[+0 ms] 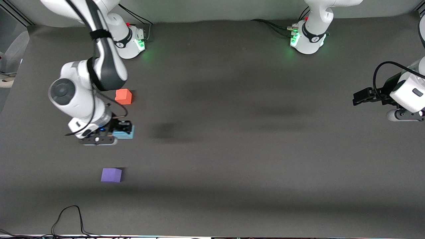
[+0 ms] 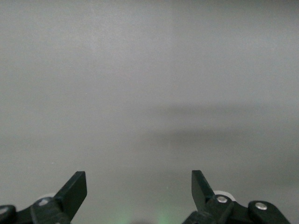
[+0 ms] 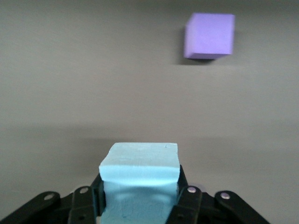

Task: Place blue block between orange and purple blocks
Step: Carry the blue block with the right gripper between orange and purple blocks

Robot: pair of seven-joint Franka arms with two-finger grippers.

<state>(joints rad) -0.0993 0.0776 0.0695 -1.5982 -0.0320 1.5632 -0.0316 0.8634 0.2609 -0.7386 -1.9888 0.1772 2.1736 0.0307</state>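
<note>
My right gripper [image 1: 122, 131] is shut on the light blue block [image 1: 125, 134], with its fingers pressed on two sides of the block [image 3: 140, 179]. It holds the block well above the table, between the orange block [image 1: 123, 96] and the purple block [image 1: 111, 175]. The orange block lies farther from the front camera, the purple block nearer. The purple block also shows in the right wrist view [image 3: 209, 35]. My left gripper [image 1: 357, 98] is open and empty at the left arm's end of the table, where it waits; its view [image 2: 139, 186] shows only bare table.
The dark grey table mat [image 1: 232, 149] has no other objects on it. The two arm bases [image 1: 131, 38] [image 1: 307, 38] stand along its edge farthest from the front camera. A black cable [image 1: 66, 219] loops at the edge nearest the camera.
</note>
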